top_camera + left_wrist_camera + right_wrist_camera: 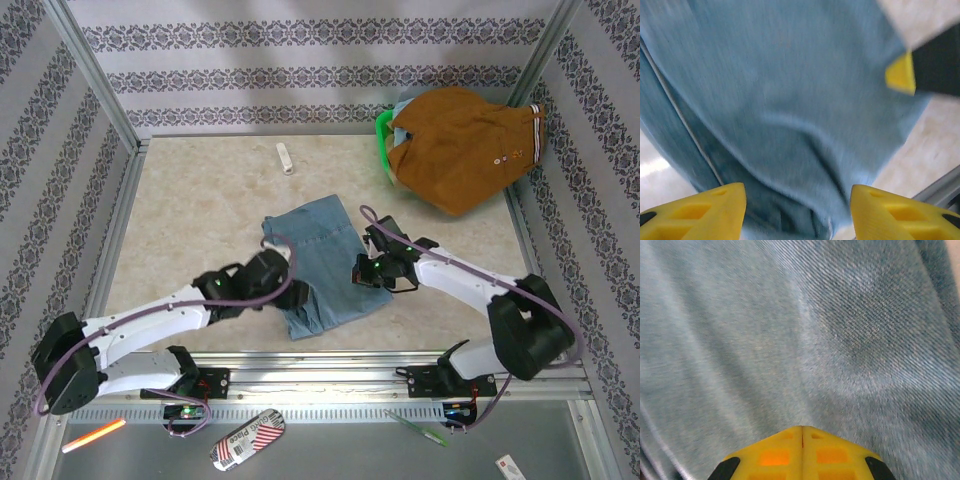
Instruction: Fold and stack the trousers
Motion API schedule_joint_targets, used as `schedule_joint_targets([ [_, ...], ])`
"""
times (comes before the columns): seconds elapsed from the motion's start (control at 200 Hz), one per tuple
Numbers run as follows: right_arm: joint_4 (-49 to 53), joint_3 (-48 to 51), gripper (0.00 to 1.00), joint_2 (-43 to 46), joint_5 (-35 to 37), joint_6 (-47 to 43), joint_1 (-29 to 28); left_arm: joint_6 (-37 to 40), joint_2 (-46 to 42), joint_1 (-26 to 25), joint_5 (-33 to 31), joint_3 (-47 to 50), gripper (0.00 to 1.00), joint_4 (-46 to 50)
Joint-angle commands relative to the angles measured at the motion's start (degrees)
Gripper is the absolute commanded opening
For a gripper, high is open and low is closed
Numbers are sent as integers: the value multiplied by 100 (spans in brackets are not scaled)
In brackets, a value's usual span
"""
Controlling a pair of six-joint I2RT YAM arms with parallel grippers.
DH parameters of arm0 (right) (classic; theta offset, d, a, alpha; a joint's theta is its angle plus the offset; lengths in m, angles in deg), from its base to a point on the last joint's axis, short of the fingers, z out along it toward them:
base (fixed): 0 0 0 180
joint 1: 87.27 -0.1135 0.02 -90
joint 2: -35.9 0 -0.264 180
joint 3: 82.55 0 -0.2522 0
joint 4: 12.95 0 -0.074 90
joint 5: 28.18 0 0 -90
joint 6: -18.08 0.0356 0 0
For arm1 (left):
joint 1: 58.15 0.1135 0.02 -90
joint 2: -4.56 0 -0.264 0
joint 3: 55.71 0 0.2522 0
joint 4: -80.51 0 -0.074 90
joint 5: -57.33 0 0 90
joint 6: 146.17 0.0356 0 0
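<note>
Both sides of the folded trousers (318,262) are occupied: left hand (797,200) released, right hand (801,432) clenched; table (200,210) open beyond.

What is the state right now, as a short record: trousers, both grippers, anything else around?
trousers: light-blue denim, folded, mid-table
left gripper: open, fingers apart over the trousers' left edge
right gripper: shut, tips together over the denim, right edge
basket: green, far right corner, brown garment draped over it
other: small white object on the far table
</note>
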Motion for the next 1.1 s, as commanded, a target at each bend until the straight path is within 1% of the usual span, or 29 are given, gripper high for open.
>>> schedule_joint_targets([
  [0.0, -180, -176, 0, -420, -23, -296, 24, -1027, 185, -278, -449, 387, 57, -610],
  [0.065, -186, -194, 0, -652, 90, -282, 127, -1113, 528, -288, -253, 692, 57, -1319],
  [0.1, -200, -172, 0, -712, 93, -261, 200, -1144, 713, -288, -290, 814, 56, -1612],
  [0.16, -250, -66, 0, -695, 158, -229, 295, -1084, 1013, -268, -466, 933, 48, -1906],
  [0.24, -224, 110, 0, -575, 298, -209, 413, -932, 1281, -167, -761, 949, 38, -1972],
  [0.3, -223, 253, 0, -484, 321, -187, 503, -688, 1423, 27, -783, 923, 35, -2049],
  [0.365, -229, 377, 0, -458, 305, -159, 552, -394, 1617, 305, -713, 873, 28, -2236],
  [0.42, -288, 474, 0, -438, 235, -110, 554, -105, 1818, 560, -504, 735, 25, -2381],
  [0.45, -307, 514, 0, -426, 187, -74, 554, 80, 1929, 659, -411, 608, 21, -2392],
  [0.51, -373, 597, 0, -378, 110, -2, 540, 448, 2110, 746, -462, 332, 14, -2341],
  [0.575, -459, 666, 0, -314, 26, 88, 496, 831, 2232, 813, -527, 67, 10, -2258],
  [0.664, -443, 616, 0, -272, -39, 164, 373, 1220, 2111, 846, -497, -243, 9, -1878],
  [0.724, -408, 565, 0, -224, -27, 202, 271, 1276, 1706, 844, -539, -241, 11, -1541],
  [0.804, -366, 510, 0, -134, 26, 253, 181, 1207, 989, 845, -684, -191, 23, -755],
  [0.869, -357, 485, 0, -79, 66, 278, 161, 1064, 315, 812, -669, -34, 38, -152],
  [0.899, -358, 466, 0, -59, 76, 292, 159, 920, 7, 747, -696, 55, 41, 97],
  [0.949, -339, 435, 0, -47, 115, 294, 160, 720, -455, 574, -655, 235, 42, 345],
  [1.004, -313, 398, 0, -47, 179, 300, 167, 425, -820, 267, -647, 349, 41, 573],
  [1.094, -307, 338, 0, -63, 237, 293, 167, -61, -1094, -335, -682, 560, 37, 341],
])
